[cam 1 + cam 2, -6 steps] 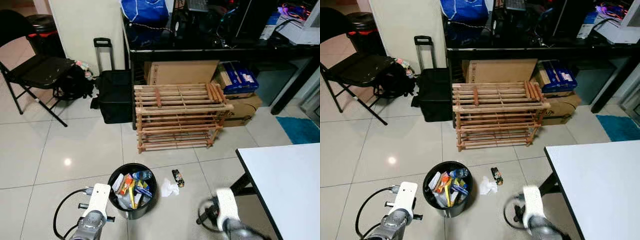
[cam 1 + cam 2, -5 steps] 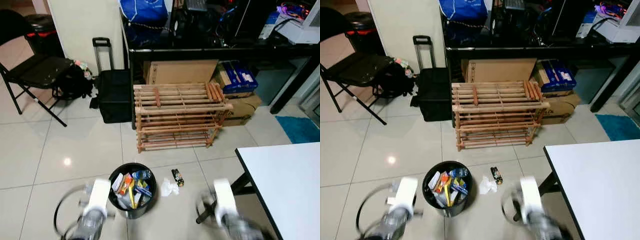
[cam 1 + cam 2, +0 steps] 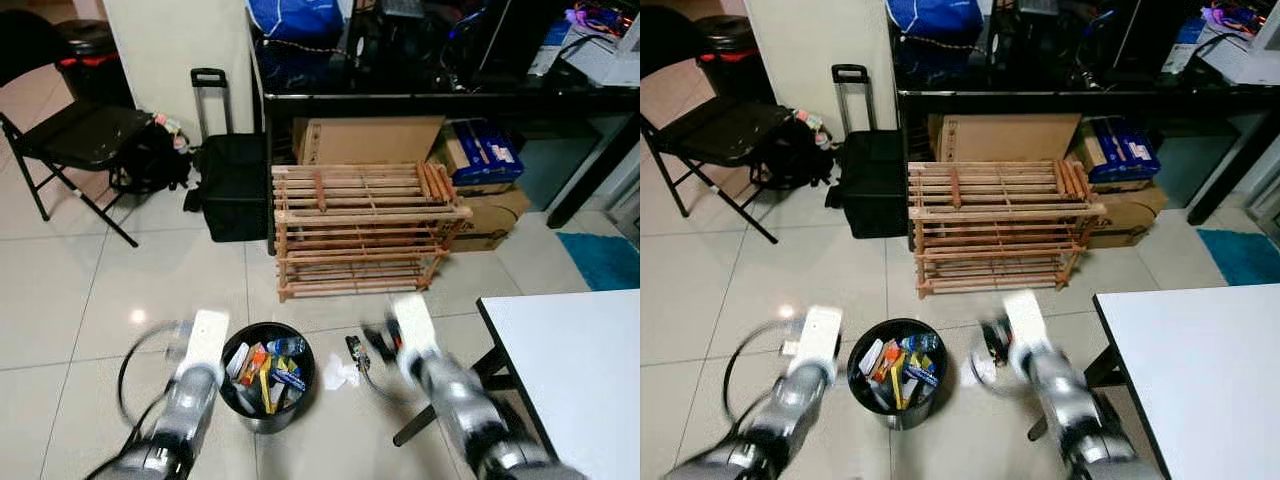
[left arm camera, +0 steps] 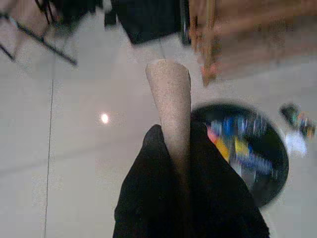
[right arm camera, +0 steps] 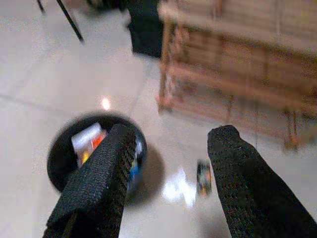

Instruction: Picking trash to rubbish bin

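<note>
A white scrap [image 3: 338, 374] and a small dark wrapper [image 3: 353, 350] lie on the floor just beside our black bin [image 3: 266, 376], which is full of trash. Our right end effector [image 5: 171, 183] is spread wide, aimed at them. Our left end effector [image 4: 171, 106] is pressed closed, holding a tan, tube-like object. We think we are reaching in; next we must go lower and pinch the scrap.

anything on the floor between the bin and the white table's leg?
Yes: beside the rubbish bin lie a crumpled white tissue and a small dark wrapper, with the blurred right gripper above them, in the left eye view.
</note>
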Tool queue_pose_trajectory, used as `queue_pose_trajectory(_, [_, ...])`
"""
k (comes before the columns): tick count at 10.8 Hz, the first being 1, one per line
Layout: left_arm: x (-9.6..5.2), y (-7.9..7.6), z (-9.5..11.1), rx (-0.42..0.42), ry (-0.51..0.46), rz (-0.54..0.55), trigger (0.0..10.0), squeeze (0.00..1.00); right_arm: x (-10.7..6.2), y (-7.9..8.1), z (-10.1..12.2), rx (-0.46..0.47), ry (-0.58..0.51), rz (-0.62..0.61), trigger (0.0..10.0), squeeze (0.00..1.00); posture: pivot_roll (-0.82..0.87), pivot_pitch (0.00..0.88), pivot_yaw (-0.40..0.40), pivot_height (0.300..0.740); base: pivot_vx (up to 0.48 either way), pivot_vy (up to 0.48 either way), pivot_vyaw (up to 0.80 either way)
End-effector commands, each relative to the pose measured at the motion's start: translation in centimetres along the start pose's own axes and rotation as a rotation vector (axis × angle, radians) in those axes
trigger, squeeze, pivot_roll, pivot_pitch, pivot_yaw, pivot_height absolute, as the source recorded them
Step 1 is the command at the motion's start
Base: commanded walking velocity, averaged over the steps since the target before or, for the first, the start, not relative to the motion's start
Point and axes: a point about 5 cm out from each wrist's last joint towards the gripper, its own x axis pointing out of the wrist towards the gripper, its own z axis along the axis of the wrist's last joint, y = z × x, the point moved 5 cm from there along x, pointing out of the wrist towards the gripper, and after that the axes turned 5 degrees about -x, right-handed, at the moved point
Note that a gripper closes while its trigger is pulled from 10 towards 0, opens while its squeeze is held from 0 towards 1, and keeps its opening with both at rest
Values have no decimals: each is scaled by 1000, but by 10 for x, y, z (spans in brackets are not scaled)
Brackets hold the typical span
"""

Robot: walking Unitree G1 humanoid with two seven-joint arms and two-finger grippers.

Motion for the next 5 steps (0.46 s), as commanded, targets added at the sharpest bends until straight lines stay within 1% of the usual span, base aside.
queue_pose_trajectory(1, [4,-6,28,-20,-106,-8,10000,0,3,-11,24,27,-102,-36,10000,0,15,16,-68,740,0,0,0])
queue_pose_trajectory(3, [6,-12,86,-56,-313,-24,10000,0,8,-27,79,73,-307,-92,10000,0,16,13,-66,740,0,0,0])
queue_pose_trajectory(4, [5,-13,96,-61,-347,-27,10000,0,8,-30,89,74,-344,-101,10000,0,18,11,-65,740,0,0,0])
queue_pose_trajectory(5, [3,-14,120,-66,-425,-35,10000,0,6,-39,113,82,-423,-131,10000,0,17,9,-63,740,0,0,0])
